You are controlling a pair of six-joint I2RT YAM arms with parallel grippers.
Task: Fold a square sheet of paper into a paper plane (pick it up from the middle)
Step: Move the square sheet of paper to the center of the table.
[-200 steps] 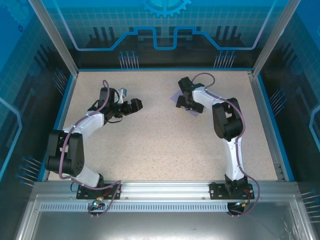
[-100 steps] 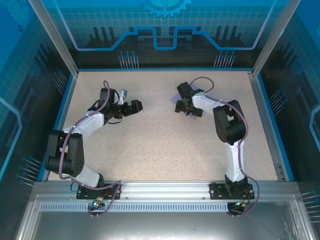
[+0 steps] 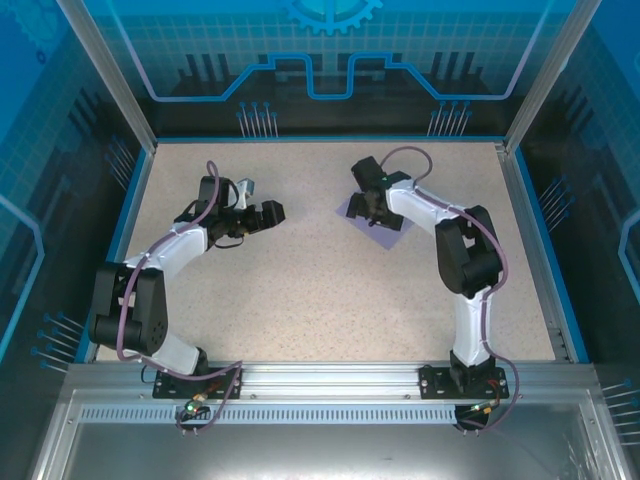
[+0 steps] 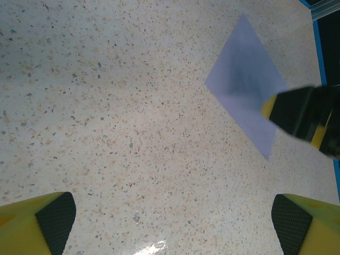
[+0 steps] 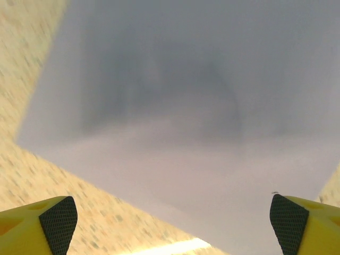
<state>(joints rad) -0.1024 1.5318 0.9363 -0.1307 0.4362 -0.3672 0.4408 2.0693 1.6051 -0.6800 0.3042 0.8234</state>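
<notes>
1. The square sheet of paper [image 3: 383, 233] is thin, matte and plain lavender-purple.
2. It lies flat and unfolded, with no crease to be seen [image 5: 175, 133].
3. Seen from the left wrist, it sits corner-on, like a diamond [image 4: 244, 90].
4. It rests on the speckled table [image 3: 300, 290], in the far right part.

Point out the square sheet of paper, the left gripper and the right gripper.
square sheet of paper [image 4: 244, 74], left wrist view, middle of its flat face.
left gripper [image 4: 172, 220], left wrist view, midway between its fingertips.
right gripper [image 5: 172, 218], right wrist view, midway between its fingertips.
</notes>
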